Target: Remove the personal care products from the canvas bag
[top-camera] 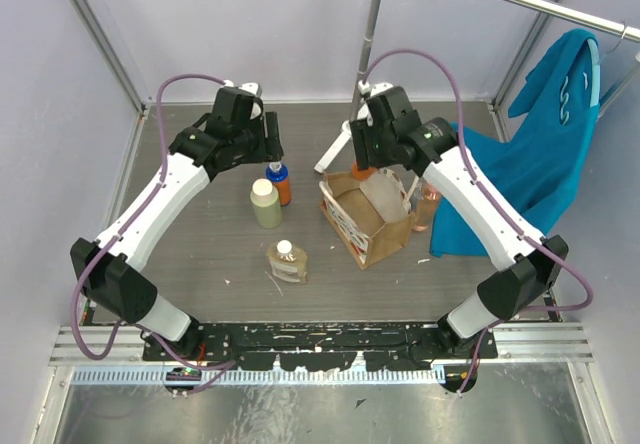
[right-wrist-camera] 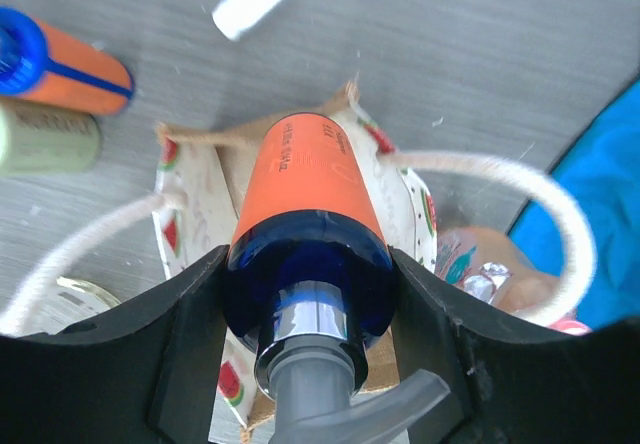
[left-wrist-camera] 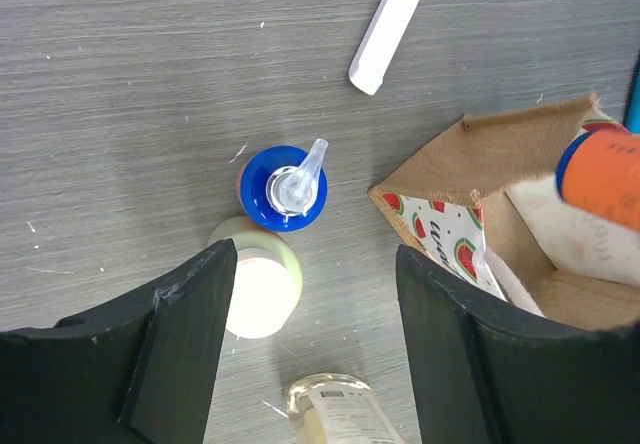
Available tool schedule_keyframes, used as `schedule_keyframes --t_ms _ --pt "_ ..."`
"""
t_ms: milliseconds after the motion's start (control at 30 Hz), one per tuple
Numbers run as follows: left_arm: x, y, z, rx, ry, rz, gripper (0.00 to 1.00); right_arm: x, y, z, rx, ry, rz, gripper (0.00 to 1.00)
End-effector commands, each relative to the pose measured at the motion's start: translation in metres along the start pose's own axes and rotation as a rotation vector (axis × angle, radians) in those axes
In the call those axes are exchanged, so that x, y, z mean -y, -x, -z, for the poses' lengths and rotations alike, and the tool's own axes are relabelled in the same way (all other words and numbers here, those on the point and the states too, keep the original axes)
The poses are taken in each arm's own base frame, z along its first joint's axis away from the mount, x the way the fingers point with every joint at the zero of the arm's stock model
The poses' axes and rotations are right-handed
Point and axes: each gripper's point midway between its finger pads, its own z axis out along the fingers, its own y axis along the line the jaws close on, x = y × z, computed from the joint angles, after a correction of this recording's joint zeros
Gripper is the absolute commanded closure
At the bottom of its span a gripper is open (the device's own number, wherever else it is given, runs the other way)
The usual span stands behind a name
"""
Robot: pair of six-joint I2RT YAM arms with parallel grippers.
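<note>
The tan canvas bag [top-camera: 385, 232] stands open right of centre; its rim also shows in the wrist views [left-wrist-camera: 480, 149] [right-wrist-camera: 195, 136]. My right gripper [top-camera: 365, 164] [right-wrist-camera: 308, 264] is shut on a dark orange pump bottle [right-wrist-camera: 305, 179] [left-wrist-camera: 605, 179], held over the bag's mouth. My left gripper [top-camera: 262, 142] [left-wrist-camera: 315, 344] is open and empty above the table. Under it stand an orange bottle with a blue cap [top-camera: 279, 182] [left-wrist-camera: 285, 186] and a pale yellow-green bottle [top-camera: 266, 204] [left-wrist-camera: 262, 284]. The clear amber bottle [top-camera: 288, 261] [left-wrist-camera: 335, 414] stands nearer. A pink bottle [top-camera: 428, 207] stands right of the bag.
A teal garment [top-camera: 540, 154] hangs from a rack at the right and drapes onto the table beside the bag. The rack's white foot [top-camera: 335, 149] [left-wrist-camera: 392, 24] lies behind the bag, its pole [top-camera: 370, 34] rising behind. White rope handles [right-wrist-camera: 520, 184] loop from the bag.
</note>
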Motion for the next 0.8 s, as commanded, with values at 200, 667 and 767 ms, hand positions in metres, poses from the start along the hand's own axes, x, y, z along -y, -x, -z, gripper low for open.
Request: schedule_keyframes --t_ms 200,667,767 --pt "0.002 -0.008 0.025 0.023 -0.034 0.036 0.28 -0.024 0.150 0.096 0.487 0.177 -0.040 0.99" --pt "-0.015 -0.027 0.032 0.031 0.014 0.076 0.29 -0.089 0.133 -0.045 0.187 0.311 -0.021 0.99" --pt "-0.017 -0.027 0.035 0.059 0.017 0.084 0.28 -0.096 0.117 -0.063 0.123 0.318 -0.016 0.99"
